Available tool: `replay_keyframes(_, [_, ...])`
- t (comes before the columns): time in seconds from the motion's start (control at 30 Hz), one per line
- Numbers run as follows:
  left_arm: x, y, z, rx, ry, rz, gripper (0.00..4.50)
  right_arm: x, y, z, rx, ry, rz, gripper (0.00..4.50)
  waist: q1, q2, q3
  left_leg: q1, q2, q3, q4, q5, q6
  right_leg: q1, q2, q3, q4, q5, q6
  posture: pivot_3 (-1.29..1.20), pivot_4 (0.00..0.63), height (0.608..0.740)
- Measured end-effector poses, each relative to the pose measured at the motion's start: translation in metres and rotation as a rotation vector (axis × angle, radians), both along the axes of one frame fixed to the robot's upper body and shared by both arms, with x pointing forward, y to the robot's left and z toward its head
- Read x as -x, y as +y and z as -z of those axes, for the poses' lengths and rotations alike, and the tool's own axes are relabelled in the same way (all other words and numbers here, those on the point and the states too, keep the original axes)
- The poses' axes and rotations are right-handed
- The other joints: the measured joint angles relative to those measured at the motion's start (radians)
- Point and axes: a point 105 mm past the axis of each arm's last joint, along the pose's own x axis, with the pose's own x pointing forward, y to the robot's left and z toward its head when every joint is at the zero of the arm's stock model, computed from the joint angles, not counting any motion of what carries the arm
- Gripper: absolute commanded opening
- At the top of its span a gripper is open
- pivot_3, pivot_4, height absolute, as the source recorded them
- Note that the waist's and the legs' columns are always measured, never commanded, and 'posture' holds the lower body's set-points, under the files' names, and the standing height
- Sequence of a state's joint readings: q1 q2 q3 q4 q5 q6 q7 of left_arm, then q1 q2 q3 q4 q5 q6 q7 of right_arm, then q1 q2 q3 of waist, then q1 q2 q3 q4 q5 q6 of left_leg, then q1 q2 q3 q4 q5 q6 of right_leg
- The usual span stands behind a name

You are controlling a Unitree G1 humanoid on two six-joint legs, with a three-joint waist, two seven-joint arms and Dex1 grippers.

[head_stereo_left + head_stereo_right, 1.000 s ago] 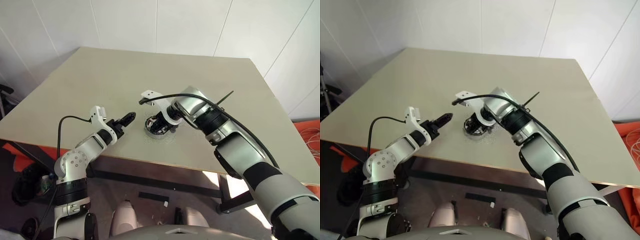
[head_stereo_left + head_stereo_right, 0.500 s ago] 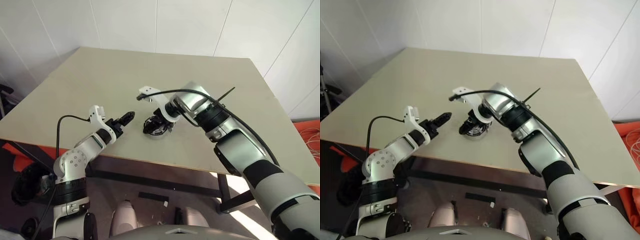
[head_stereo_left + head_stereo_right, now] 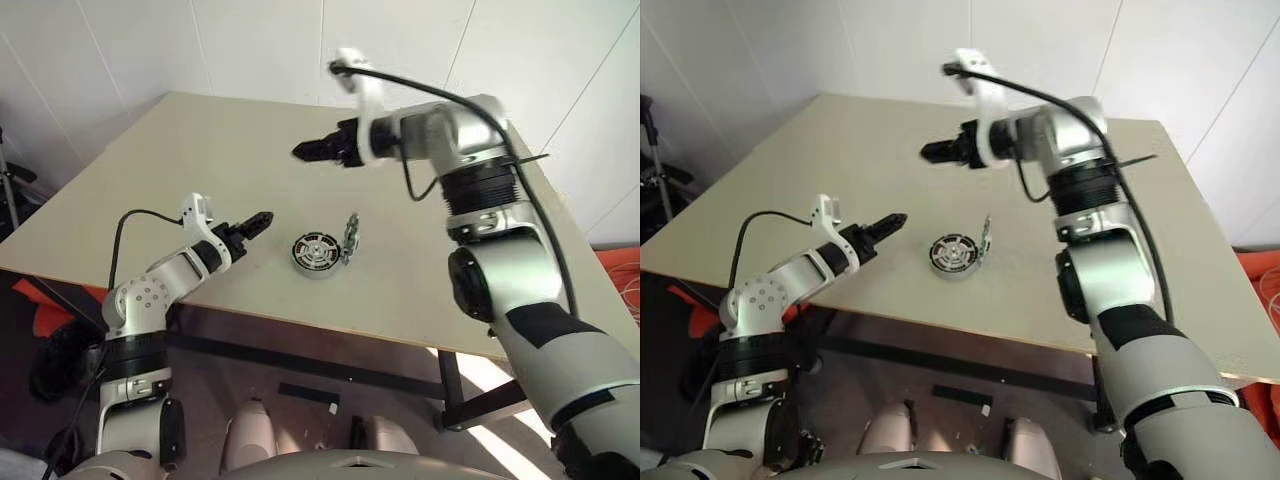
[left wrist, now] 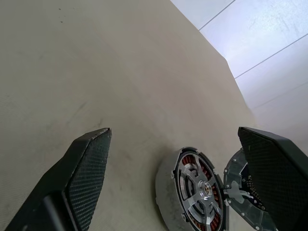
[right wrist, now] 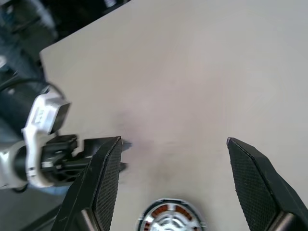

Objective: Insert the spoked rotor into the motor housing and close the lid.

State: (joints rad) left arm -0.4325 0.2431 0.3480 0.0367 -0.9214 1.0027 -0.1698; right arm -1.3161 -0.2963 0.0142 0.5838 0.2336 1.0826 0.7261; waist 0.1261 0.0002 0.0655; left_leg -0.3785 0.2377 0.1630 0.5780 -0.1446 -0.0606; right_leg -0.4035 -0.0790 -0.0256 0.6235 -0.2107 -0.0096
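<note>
The motor housing (image 3: 316,251) sits on the table near its front edge. The spoked rotor (image 4: 195,190) lies inside it, silver spokes over copper windings. The lid (image 3: 351,238) stands on edge, leaning against the housing's right side. It also appears beside the housing in the left wrist view (image 4: 237,192). My left gripper (image 3: 262,219) hovers open and empty just left of the housing, pointing at it. My right gripper (image 3: 303,152) is open and empty, raised high over the table behind the housing. From the right wrist view, the housing (image 5: 171,219) is far below the fingers.
The beige table (image 3: 200,140) stretches wide to the back and both sides. Its front edge (image 3: 300,318) runs close below the housing. A black cable (image 3: 420,90) loops over my right forearm. White wall panels stand behind the table.
My right gripper has opened and swung up and back from the housing. The lid is left leaning on edge against it. The left gripper has barely moved. The camera view has shifted.
</note>
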Motion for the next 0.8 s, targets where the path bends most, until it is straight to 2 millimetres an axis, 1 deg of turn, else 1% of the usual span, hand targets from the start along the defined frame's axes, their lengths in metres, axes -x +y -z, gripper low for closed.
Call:
replay_keyframes(0.03, [0.0, -0.002, 0.0, 0.005, 0.003, 0.011, 4.5, -0.005, -0.009, 0.001, -0.004, -0.01, 0.04, 3.75, 0.0, 0.0, 0.0, 0.0, 0.0, 0.0, 0.0, 0.0, 0.0, 0.0, 0.0, 0.0, 0.0, 0.001, -0.001, 0.0, 0.0, 0.74])
replay_keyframes(0.07, [0.0, -0.005, -0.002, 0.015, 0.005, 0.031, 4.5, -0.01, -0.021, 0.007, -0.012, -0.006, 0.087, 3.53, 0.0, 0.0, 0.0, 0.0, 0.0, 0.0, 0.0, 0.0, 0.0, 0.0, 0.0, 0.0, 0.0, 0.001, -0.001, 0.0, 0.0, 0.74])
replay_keyframes(0.1, [0.0, -0.006, -0.003, 0.022, 0.004, 0.038, 4.5, -0.012, -0.027, 0.011, -0.012, -0.001, 0.11, 3.34, 0.0, 0.0, 0.0, 0.0, 0.0, 0.0, 0.0, 0.0, -0.001, 0.0, 0.0, 0.0, 0.0, 0.001, -0.001, 0.0, 0.0, 0.74])
replay_keyframes(0.13, [-0.001, -0.009, -0.004, 0.03, 0.006, 0.057, 4.5, -0.014, -0.041, 0.021, 0.0, -0.002, 0.156, 3.07, 0.002, -0.001, -0.001, 0.0, 0.0, 0.0, 0.0, 0.0, -0.001, 0.0, 0.0, 0.0, 0.0, 0.001, -0.001, 0.0, 0.0, 0.74])
replay_keyframes(0.17, [-0.002, -0.01, -0.007, 0.031, 0.003, 0.066, 4.5, -0.015, -0.059, 0.038, 0.024, 0.012, 0.209, 2.71, 0.005, -0.001, -0.001, 0.0, 0.0, 0.0, 0.0, 0.0, -0.001, 0.001, 0.0, 0.0, -0.001, 0.001, -0.002, 0.0, 0.0, 0.74])
replay_keyframes(0.2, [-0.002, -0.01, -0.008, 0.03, 0.002, 0.073, 4.5, -0.014, -0.073, 0.05, 0.053, 0.01, 0.245, 2.38, 0.009, -0.001, -0.001, -0.001, -0.001, 0.0, 0.0, 0.0, -0.001, 0.002, 0.0, 0.0, -0.001, 0.001, -0.001, 0.0, 0.0, 0.74])
replay_keyframes(0.27, [-0.002, -0.004, -0.009, 0.02, 0.002, 0.075, 4.5, -0.005, -0.103, 0.091, 0.143, 0.047, 0.312, 1.67, 0.014, -0.001, -0.001, -0.002, -0.001, 0.0, 0.0, 0.0, -0.001, 0.001, 0.0, 0.0, -0.001, 0.001, -0.001, 0.0, 0.0, 0.74])
replay_keyframes(0.33, [-0.002, -0.004, -0.011, 0.019, -0.004, 0.084, 4.5, 0.01, -0.116, 0.123, 0.211, 0.085, 0.32, 0.98, 0.015, -0.001, -0.001, -0.002, -0.001, 0.0, 0.0, 0.0, -0.001, 0.0, 0.0, 0.0, -0.001, 0.001, -0.001, 0.0, 0.0, 0.74])
replay_keyframes(0.37, [-0.002, -0.005, -0.012, 0.022, -0.006, 0.093, 4.5, 0.018, -0.116, 0.134, 0.222, 0.1, 0.307, 0.6, 0.011, 0.0, 0.0, -0.001, -0.001, 0.0, 0.0, 0.001, -0.001, 0.0, 0.0, 0.0, 0.0, 0.001, -0.001, 0.0, 0.0, 0.74])
replay_keyframes(0.4, [-0.001, -0.006, -0.012, 0.024, -0.007, 0.104, 4.5, 0.024, -0.114, 0.138, 0.229, 0.102, 0.289, 0.26, 0.008, 0.001, 0.0, -0.001, -0.001, 0.0, 0.0, 0.001, -0.001, 0.0, 0.0, 0.0, 0.0, 0.001, -0.001, 0.0, 0.0, 0.74])
replay_keyframes(0.43, [0.0, -0.007, -0.012, 0.028, -0.008, 0.115, 4.5, 0.03, -0.112, 0.139, 0.232, 0.097, 0.266, 0.03, 0.005, 0.001, 0.0, 0.0, 0.0, 0.0, 0.0, 0.001, -0.002, 0.0, 0.0, 0.0, 0.0, 0.001, -0.001, 0.0, 0.0, 0.74])
replay_keyframes(0.5, [0.001, -0.007, -0.013, 0.026, -0.006, 0.129, 4.5, 0.04, -0.108, 0.132, 0.235, 0.069, 0.225, 0.03, 0.002, 0.001, 0.0, 0.001, 0.0, 0.0, 0.0, 0.002, -0.002, 0.001, 0.0, 0.0, 0.001, 0.001, -0.001, 0.0, 0.0, 0.74])
replay_keyframes(0.57, [0.002, -0.005, -0.013, 0.02, -0.008, 0.139, 4.5, 0.043, -0.107, 0.122, 0.243, 0.034, 0.21, 0.03, 0.001, 0.001, 0.0, 0.004, 0.0, 0.0, 0.0, 0.002, -0.003, 0.003, 0.0, 0.0, 0.0, 0.0, 0.001, 0.0, 0.0, 0.74])
replay_keyframes(0.63, [0.003, -0.005, -0.015, 0.021, -0.015, 0.148, 4.5, 0.043, -0.109, 0.117, 0.253, 0.014, 0.209, 0.03, 0.001, 0.001, 0.0, 0.008, 0.0, 0.0, 0.0, 0.002, -0.002, 0.007, 0.0, 0.0, 0.0, -0.002, 0.005, 0.0, 0.0, 0.74])
replay_keyframes(0.73, [0.004, -0.006, -0.015, 0.023, -0.016, 0.163, 4.5, 0.046, -0.109, 0.118, 0.253, 0.021, 0.206, 0.03, 0.001, 0.001, 0.0, 0.01, -0.001, 0.0, 0.0, 0.0, 0.0, 0.01, 0.0, 0.001, 0.0, -0.003, 0.005, 0.0, 0.0, 0.74])
replay_keyframes(0.8, [0.004, -0.006, -0.015, 0.025, -0.018, 0.17, 4.5, 0.05, -0.11, 0.122, 0.253, 0.037, 0.199, 0.03, 0.003, 0.001, 0.0, 0.01, -0.001, 0.0, 0.0, 0.0, 0.0, 0.01, 0.0, 0.001, 0.0, -0.003, 0.005, 0.0, 0.0, 0.74])
